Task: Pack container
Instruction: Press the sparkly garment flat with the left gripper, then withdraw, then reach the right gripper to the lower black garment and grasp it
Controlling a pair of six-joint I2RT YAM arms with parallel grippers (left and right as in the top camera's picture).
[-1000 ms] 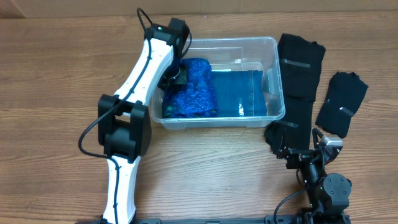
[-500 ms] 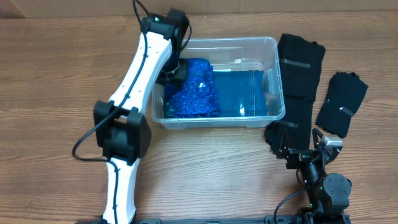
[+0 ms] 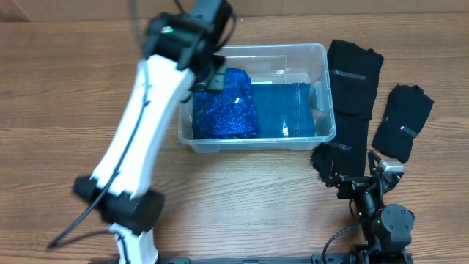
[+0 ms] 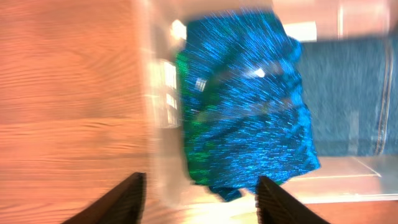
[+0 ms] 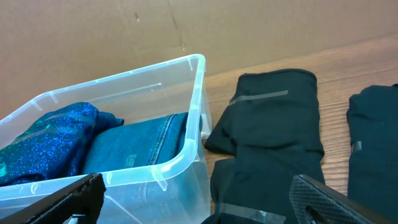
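While parked low at the near right edge of the wooden table (image 3: 73, 88): right gripper (image 5: 198, 186), fingers spread wide, empty, facing the right end of the container (image 3: 275, 48).

Just beyond it, flat on the table: long black garment (image 3: 353, 81), folded, running near to far alongside the container's right end wall, near end close by the right gripper. Whether touching that wall, not to be told.

Further right, apart from the long piece: smaller black garment (image 3: 403, 121), folded, lying at a slant.

Mid-table, left of both black pieces: the container itself, clear plastic, upright, open at the top, long side running left to right.
- Left half inside: sparkly blue cloth (image 3: 227, 106), bunched, green showing along its left edge.
- Right half inside: folded denim (image 3: 282, 110), flat, butted against the blue cloth.

Above the container's far left corner: left gripper (image 4: 200, 186), pointed downward, fingers wide apart, empty, hanging over the blue cloth and the left wall. Blurred in the wrist view; well clear of the cloth.

Farthest back: cardboard wall (image 5: 93, 37).
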